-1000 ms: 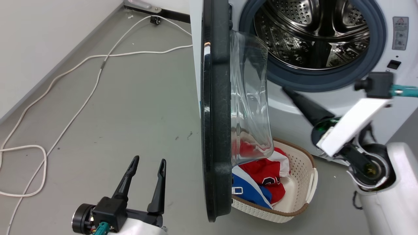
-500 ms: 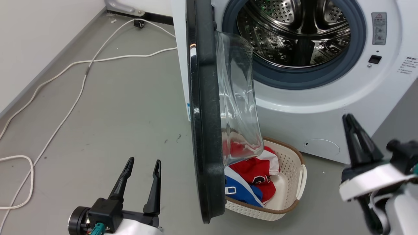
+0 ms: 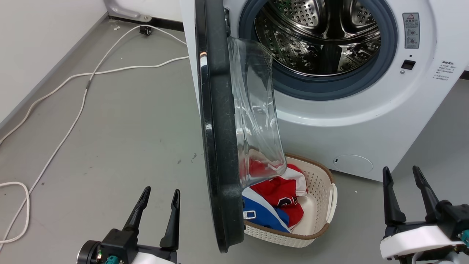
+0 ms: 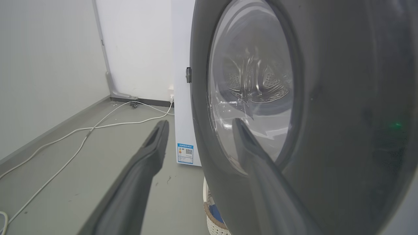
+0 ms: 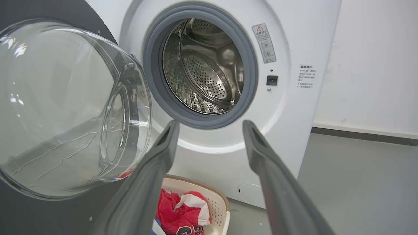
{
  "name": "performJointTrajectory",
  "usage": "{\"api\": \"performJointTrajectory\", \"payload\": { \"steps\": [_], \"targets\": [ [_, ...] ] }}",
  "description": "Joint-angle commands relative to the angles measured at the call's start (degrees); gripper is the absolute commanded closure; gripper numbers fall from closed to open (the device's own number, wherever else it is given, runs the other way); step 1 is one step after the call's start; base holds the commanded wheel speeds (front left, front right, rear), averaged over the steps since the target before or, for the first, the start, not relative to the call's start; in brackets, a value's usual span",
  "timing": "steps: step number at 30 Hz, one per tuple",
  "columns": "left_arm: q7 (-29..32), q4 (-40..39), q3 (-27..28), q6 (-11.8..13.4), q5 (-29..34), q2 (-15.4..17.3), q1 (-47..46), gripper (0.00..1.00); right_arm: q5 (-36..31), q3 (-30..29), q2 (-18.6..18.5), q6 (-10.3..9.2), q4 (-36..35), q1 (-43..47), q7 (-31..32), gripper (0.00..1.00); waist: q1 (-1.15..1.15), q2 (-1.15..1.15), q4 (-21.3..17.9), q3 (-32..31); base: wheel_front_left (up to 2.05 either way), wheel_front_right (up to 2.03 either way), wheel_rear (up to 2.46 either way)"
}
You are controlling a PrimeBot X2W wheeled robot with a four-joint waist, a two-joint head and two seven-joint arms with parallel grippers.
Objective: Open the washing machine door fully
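The white washing machine (image 3: 351, 121) stands ahead with its steel drum exposed. Its washing machine door (image 3: 218, 146) is swung out edge-on toward me, the clear glass bowl (image 3: 256, 113) bulging to the right. My left gripper (image 3: 158, 196) is open at the lower left, left of the door's edge and apart from it. The left wrist view shows the door (image 4: 326, 98) close on the right, with my left gripper (image 4: 199, 125) open before it. My right gripper (image 3: 402, 175) is open at the lower right, holding nothing. In the right wrist view, that gripper (image 5: 210, 125) points at the washing machine (image 5: 294, 107).
A white wicker-look basket (image 3: 322, 205) with red and blue clothes sits on the floor under the door, in front of the machine. White cables (image 3: 73, 110) trail over the grey floor to the left. A wall (image 3: 36, 44) runs along the left.
My right arm has dropped from in front of the drum opening to the lower right, fingers now upright. The camera has shifted, sliding the scene leftward. The door's angle looks unchanged.
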Motion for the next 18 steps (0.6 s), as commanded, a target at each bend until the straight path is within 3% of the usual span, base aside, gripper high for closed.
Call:
{"api": "performJointTrajectory", "payload": {
  "steps": [1,18],
  "targets": [
    [-0.14,0.11,0.13,-0.02,-0.01,-0.05,0.38,0.0,0.32,-0.25,0.16,-0.04,-0.27,0.91,-0.09,0.0,0.0,0.0,-0.07,0.05,0.0,0.0,0.0],
    [-0.14,0.4,-0.59,-0.17,-0.03,-0.05,-0.5,0.0,1.9,1.34,0.41,-0.04,0.12,1.76,-0.12,0.0,0.0,0.0,-0.09,0.12,0.0,0.0,0.0]
  ]
}}
